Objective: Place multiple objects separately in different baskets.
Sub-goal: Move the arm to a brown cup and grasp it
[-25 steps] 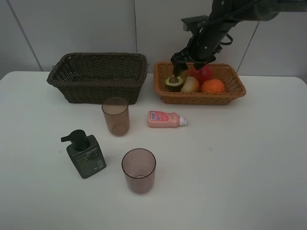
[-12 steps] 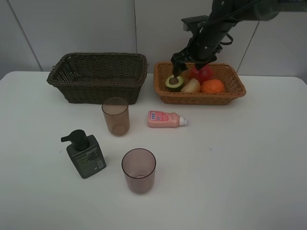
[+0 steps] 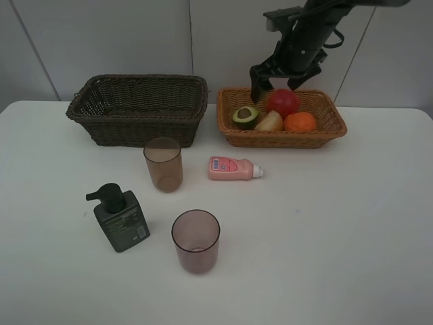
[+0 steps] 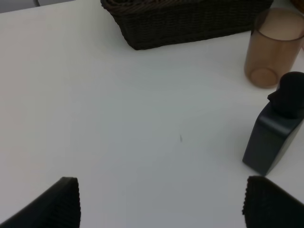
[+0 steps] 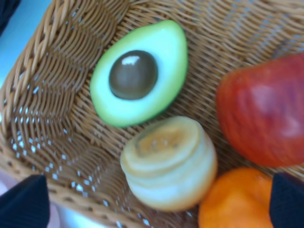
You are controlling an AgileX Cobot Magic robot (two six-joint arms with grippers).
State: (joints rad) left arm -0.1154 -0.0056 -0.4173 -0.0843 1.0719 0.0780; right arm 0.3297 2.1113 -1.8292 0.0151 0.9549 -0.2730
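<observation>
**Sorting scene, one high view and two wrist views.** We find the right gripper (image 3: 274, 82) poised above the tan basket (image 3: 325, 139) at the far edge of the desk (image 3: 338, 237), its jaws spread wide and holding nothing. Beneath it the avocado half (image 3: 245, 116), the peach (image 3: 269, 121), the apple (image 3: 283, 101) and the tangerine (image 3: 300, 122) all lie inside that basket. The left gripper (image 4: 164, 205), likewise wide open and empty, hovers over bare desk toward the left edge, beside the pump bottle (image 3: 120, 220). The dark basket (image 3: 135, 128), also at the far edge, shows us nothing inside. The farther cup (image 3: 163, 164), the nearer cup (image 3: 195, 240) and the pink bottle (image 3: 233, 168) wait mid-desk. We judge three hazards. A finger drawn out of the tan basket could snag its rim and drag it. The upright cups look light and may topple under a glancing approach. The pink bottle, lying on its side, may roll away from closing jaws. The desk is plain matt white, and pale wall panels with thin seams close the room behind.
</observation>
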